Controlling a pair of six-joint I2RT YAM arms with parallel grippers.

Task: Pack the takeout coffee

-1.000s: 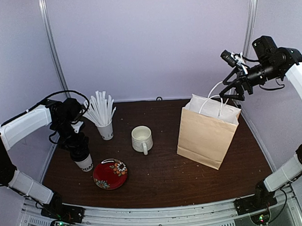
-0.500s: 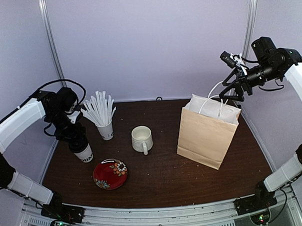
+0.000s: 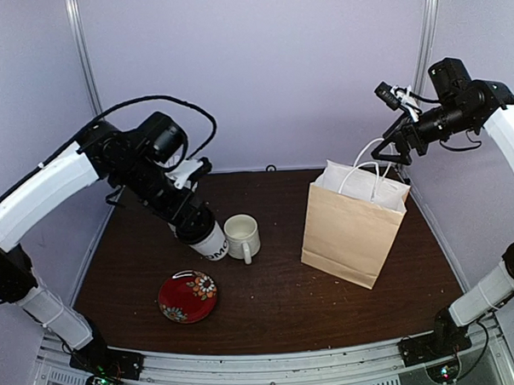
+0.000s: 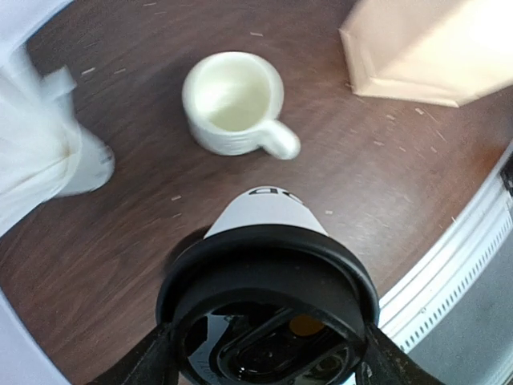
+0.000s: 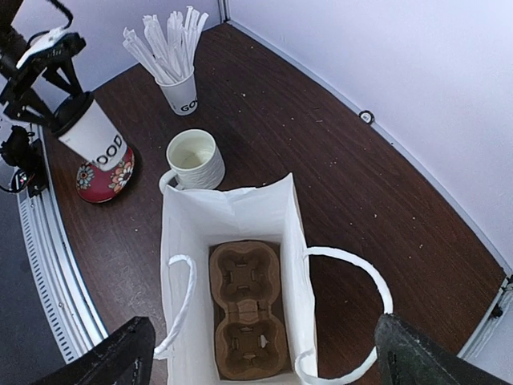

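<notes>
Between the fingers of the left gripper (image 4: 267, 346), the takeout coffee (image 3: 210, 243) is gripped by the rim of its black lid (image 4: 268, 281). It is held clear of the table (image 3: 279, 315) and tilted, with its base pointing away from the wrist. Just beyond that base a white mug (image 4: 232, 100) is seen, near the cup but apart from it. Below the hand, a red plate (image 3: 187, 296) is set. The right gripper (image 3: 392, 157) is held above the open paper bag (image 3: 352, 231) with its fingers spread wide and nothing clamped between them. Whether the bag's white handles (image 5: 357, 285) are touched cannot be told. Directly beneath this hand, a cardboard cup carrier (image 5: 244, 309) is seen on the bag's floor.
</notes>
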